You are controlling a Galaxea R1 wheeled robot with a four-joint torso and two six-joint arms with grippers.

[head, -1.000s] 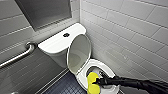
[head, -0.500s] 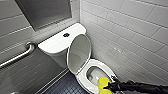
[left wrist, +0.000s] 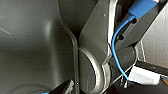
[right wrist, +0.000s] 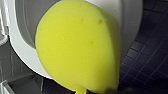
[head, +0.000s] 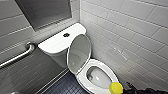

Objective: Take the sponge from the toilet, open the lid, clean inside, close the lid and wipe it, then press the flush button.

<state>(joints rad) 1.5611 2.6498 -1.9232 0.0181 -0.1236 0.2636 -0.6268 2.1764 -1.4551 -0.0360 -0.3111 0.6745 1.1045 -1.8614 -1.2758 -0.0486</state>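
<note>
The white toilet (head: 58, 45) stands against the tiled wall with its lid (head: 78, 53) raised upright against the tank. The seat ring (head: 100, 65) lies down around the bowl (head: 98, 78). A small dark flush button (head: 66, 35) sits in the middle of the tank top. The yellow sponge (head: 115, 88) hangs at the seat's front rim, and my right gripper (head: 122, 89) is shut on it, its dark arm coming in from the lower right. In the right wrist view the sponge (right wrist: 77, 47) looms large over the seat rim (right wrist: 20, 50) and bowl. My left gripper stands open.
A steel grab bar (head: 17, 56) runs along the wall left of the tank. A white tiled wall (head: 130, 32) rises close on the toilet's right. Dark small floor tiles (head: 63, 86) lie left of the bowl. A grey panel (head: 45, 11) hangs above the tank.
My right gripper has carried the sponge from over the bowl out to the seat's front rim, toward the robot. The toilet and lid have not moved.
</note>
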